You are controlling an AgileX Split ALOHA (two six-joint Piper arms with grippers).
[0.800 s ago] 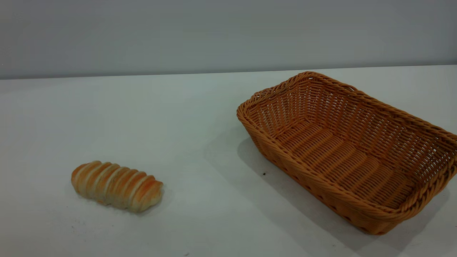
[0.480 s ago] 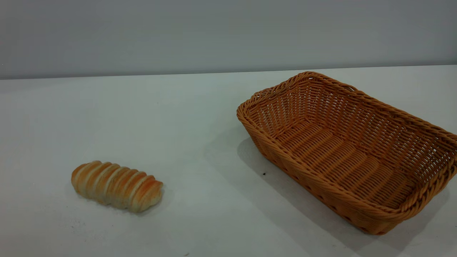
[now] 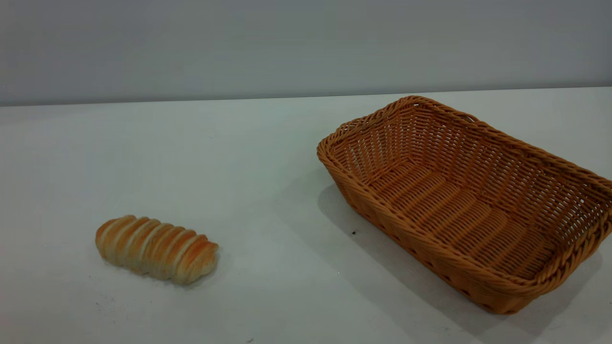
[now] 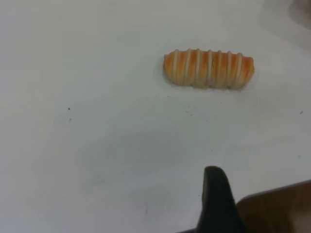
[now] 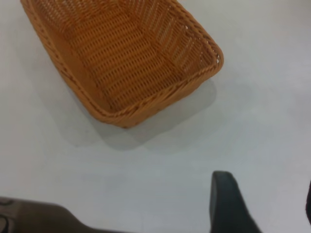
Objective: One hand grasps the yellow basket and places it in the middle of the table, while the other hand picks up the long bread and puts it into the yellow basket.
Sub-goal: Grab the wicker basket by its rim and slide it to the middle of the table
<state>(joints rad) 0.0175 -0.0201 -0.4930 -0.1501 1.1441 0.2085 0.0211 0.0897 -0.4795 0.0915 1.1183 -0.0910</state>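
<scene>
Well apart, long bread (image 3: 157, 249), yellow basket (image 3: 471, 200)

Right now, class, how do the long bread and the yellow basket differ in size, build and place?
The long bread is small, solid and striped; the yellow basket is far bigger, hollow, open-weave and empty. The bread lies at the table's left, the basket at its right. Both are orange-toned and rest untouched.

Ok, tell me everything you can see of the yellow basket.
The yellow basket is a large rectangular tray of orange-tan woven wicker, with sloping open-weave sides and a braided rim. It stands upright and empty on the table, on the exterior view's right side, set at an angle to the table's edge. Nothing but the table touches it: the long bread lies well apart to its left, and no gripper holds it.
</scene>
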